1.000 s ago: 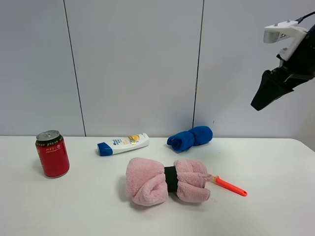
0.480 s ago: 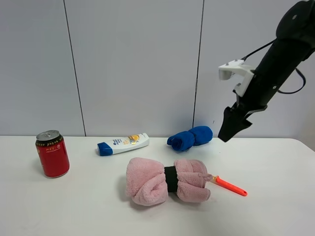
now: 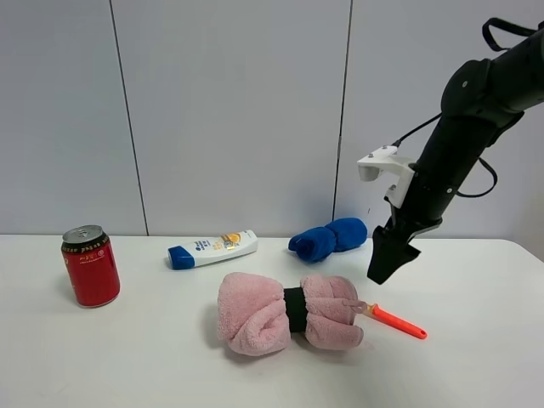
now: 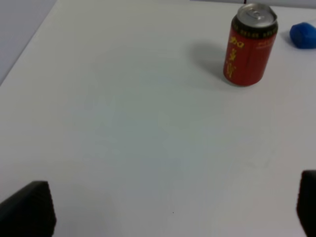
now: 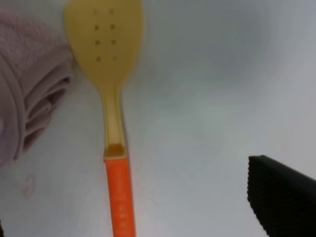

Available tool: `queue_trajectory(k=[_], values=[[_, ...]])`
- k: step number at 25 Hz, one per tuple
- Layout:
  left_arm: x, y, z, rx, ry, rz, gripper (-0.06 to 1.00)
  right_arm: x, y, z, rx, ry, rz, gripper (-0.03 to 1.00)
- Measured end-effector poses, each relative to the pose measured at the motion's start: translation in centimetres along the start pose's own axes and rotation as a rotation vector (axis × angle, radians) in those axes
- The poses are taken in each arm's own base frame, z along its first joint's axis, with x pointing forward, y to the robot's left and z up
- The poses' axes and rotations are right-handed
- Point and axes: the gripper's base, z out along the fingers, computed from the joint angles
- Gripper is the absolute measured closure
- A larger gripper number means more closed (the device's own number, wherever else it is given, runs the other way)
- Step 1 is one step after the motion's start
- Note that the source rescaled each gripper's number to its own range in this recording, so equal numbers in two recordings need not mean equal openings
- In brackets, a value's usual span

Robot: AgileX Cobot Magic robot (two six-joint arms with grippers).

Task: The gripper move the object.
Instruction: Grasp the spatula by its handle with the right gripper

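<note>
1. Judged step: the approach. The right gripper [image 3: 381,269] hovers above the white worktop [image 3: 476,365]. In the high view it is at about 12 o'clock of the scoop [image 3: 398,323] and not touching it.
2. Its fingers [image 5: 279,195] are spread wide and hold nothing.
3. The scoop lies flat at 3 o'clock of the pink towel [image 3: 255,319], with its pale, perforated head against the towel.
4. Its long axis runs from 10 to 4 o'clock, and the orange handle points to 4 o'clock.
5. The next move likely calls for lowering until the fingers straddle the handle crosswise, then closing.

Scoop [image 3: 396,322] head mostly hidden behind pink towel [image 3: 255,316]; right wrist view blurred, handle end cropped.
</note>
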Motion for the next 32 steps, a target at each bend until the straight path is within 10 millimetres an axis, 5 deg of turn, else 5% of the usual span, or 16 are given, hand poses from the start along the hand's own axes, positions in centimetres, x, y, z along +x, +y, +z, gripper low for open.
queue_trajectory(k=[16, 32], values=[[0.0, 0.0, 0.0, 0.0, 0.0, 0.0, -0.06, 1.0, -0.7, 2.8, 0.009, 0.068, -0.026, -0.01], [0.0, 0.0, 0.0, 0.0, 0.0, 0.0, -0.06, -0.8, 0.1, 3.4, 0.087, 0.037, -0.091, 0.04]])
